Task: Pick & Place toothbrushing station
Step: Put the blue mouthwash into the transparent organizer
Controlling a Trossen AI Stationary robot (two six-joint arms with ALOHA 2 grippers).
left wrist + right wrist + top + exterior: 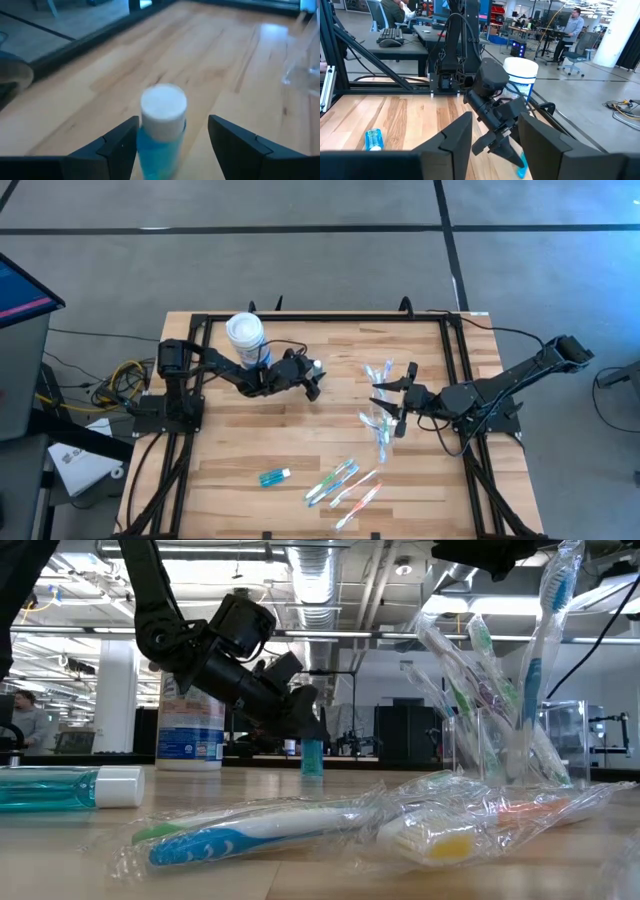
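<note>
Overhead first: we see the left gripper point(314, 379) near the table's centre, just at 3 o'clock of the white canister point(245, 337). A small teal tube point(313, 366) stands upright at its fingertips. The right gripper point(393, 402) sits at 3 o'clock of the table's centre, over the clear cup point(380, 378) holding wrapped toothbrushes. More toothbrushes point(343, 481) lie loose toward 6 o'clock, and a second teal tube point(274, 476) lies flat at 7 o'clock.

Table-level view: the left gripper point(300, 710) reaches at a shallow slant toward the standing tube point(312, 756); whether it touches we cannot tell. The cup point(495, 745) stands upright, brushes fanned out of it. Wrapped brushes point(250, 830) lie in the foreground, the flat tube point(62, 787) at 9 o'clock.

Left wrist view: the jaws are part open, with the white-capped tube point(162, 127) between the two fingers point(117, 145), gaps showing on both sides. Nothing is pinched yet.

Right wrist view: the right fingers point(455, 140) stand partly apart with nothing between them; beyond them are the left gripper point(497, 145) and the canister point(520, 75).

Judgement: the step in hand looks like gripping the standing tube. To do it well, we would centre the tube between the fingers, close on the body below the cap, and close gently so the narrow upright tube does not topple.
</note>
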